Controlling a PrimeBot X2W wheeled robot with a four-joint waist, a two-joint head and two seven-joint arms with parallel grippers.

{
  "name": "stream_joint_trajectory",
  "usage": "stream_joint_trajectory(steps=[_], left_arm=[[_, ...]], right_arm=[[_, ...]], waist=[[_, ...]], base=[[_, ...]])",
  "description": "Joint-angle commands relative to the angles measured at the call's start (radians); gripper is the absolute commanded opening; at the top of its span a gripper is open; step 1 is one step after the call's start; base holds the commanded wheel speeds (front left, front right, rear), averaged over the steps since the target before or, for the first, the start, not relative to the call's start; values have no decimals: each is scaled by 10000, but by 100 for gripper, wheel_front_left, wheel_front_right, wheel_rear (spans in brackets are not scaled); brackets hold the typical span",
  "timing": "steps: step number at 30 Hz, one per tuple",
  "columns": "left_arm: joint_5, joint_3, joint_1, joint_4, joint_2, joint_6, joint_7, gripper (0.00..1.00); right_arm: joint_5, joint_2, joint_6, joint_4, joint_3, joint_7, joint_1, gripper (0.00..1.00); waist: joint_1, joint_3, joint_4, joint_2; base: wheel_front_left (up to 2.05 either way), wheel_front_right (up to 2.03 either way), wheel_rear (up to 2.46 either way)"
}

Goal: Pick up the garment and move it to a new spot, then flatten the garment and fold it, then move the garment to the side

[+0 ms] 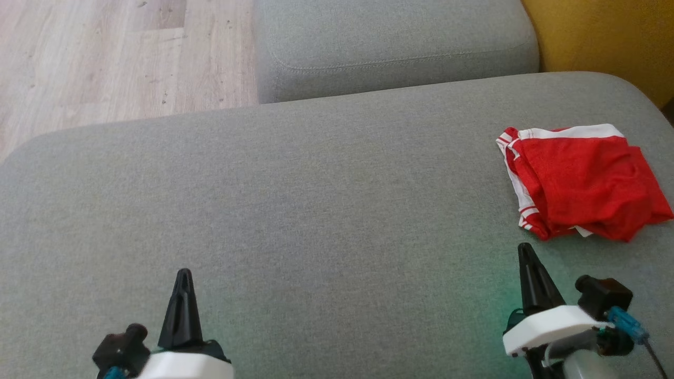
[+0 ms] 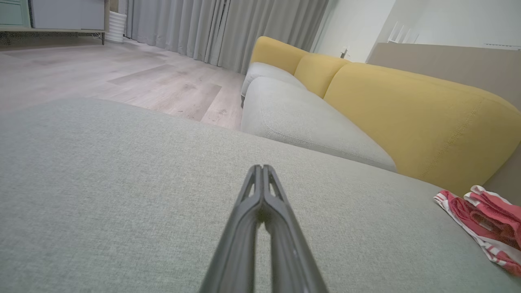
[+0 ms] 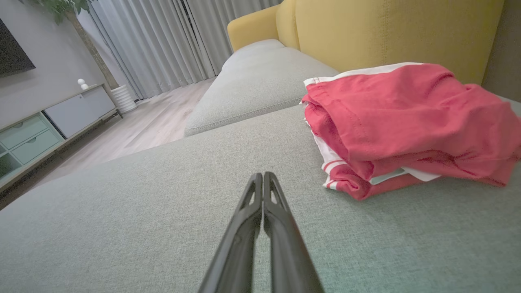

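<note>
The garment (image 1: 582,181) is red with white stripes and trim, lying folded in a loose stack at the far right of the grey sofa seat (image 1: 316,210). It also shows as a red stack in the right wrist view (image 3: 407,126) and at the right edge of the left wrist view (image 2: 488,224). My right gripper (image 1: 525,251) is shut and empty, just short of the garment's near edge. Far to the left, my left gripper (image 1: 184,275) is shut and empty above bare cushion. In each wrist view the fingers (image 2: 262,171) (image 3: 262,177) are pressed together.
A second grey cushion (image 1: 395,47) lies beyond the seat, with wood floor (image 1: 105,58) at the upper left past the seat's edge. A yellow backrest (image 1: 600,37) rises at the upper right. A low cabinet (image 3: 44,126) and curtains (image 3: 154,44) stand across the room.
</note>
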Motion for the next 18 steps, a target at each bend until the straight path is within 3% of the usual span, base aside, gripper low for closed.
stream_joint_trajectory(steps=[1, 18], left_arm=[[-266, 151, -454, -300, 3, -59, 58, 0], [-2198, 526, -646, -271, 9, -203, 616, 0]], right_arm=[[326, -12, 11, -402, -73, 78, -461, 0], [2468, -10, 22, -690, -341, 619, -478, 0]], waist=[[0, 3, 7, 0], [0, 47, 71, 0]], base=[[0, 0, 0], [0, 0, 0]])
